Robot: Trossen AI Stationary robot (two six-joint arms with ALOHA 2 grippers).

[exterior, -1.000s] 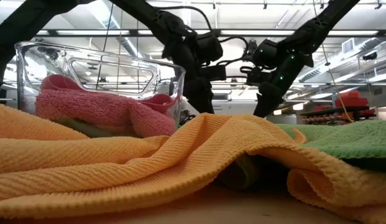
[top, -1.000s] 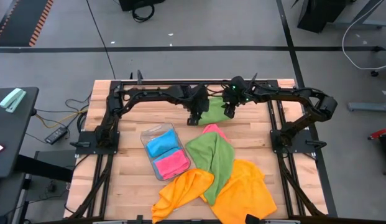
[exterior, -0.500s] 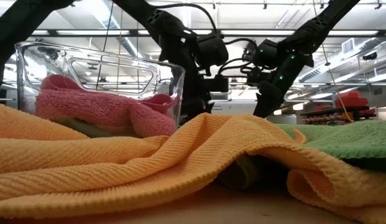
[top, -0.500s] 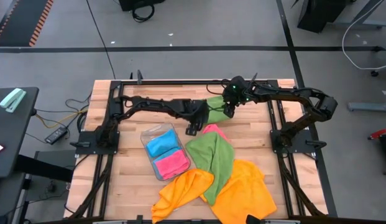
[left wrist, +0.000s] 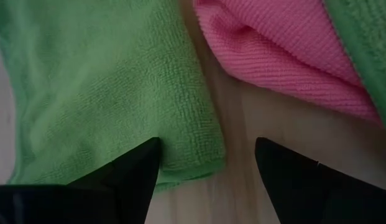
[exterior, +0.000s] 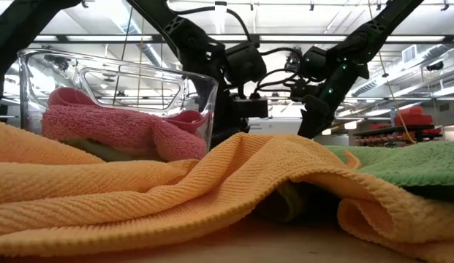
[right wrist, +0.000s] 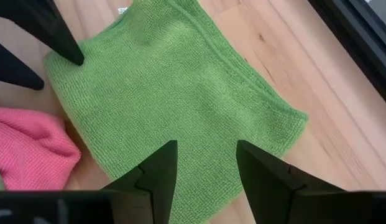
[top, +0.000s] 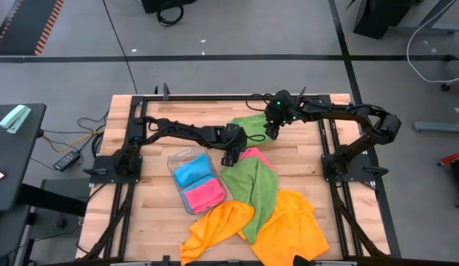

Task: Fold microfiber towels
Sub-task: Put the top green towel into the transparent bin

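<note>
From above, near the table's far edge, I see the folded green microfiber towel [top: 251, 125] flat between both grippers. Left gripper [top: 228, 157] is open at its near corner; right gripper [top: 271, 134] is parted above its right side. Left wrist view: spread fingers [left wrist: 127, 171] straddle the towel's corner [left wrist: 186, 158], beside a pink terry cloth [left wrist: 286, 56]. Right wrist view: fingers [right wrist: 156, 171] gape above the towel, holding nothing.

The wooden table [top: 151, 222] carries a clear tray [top: 196, 179], a folded green towel [top: 252, 127], and heaped green, pink and orange towels [top: 270, 214].
</note>
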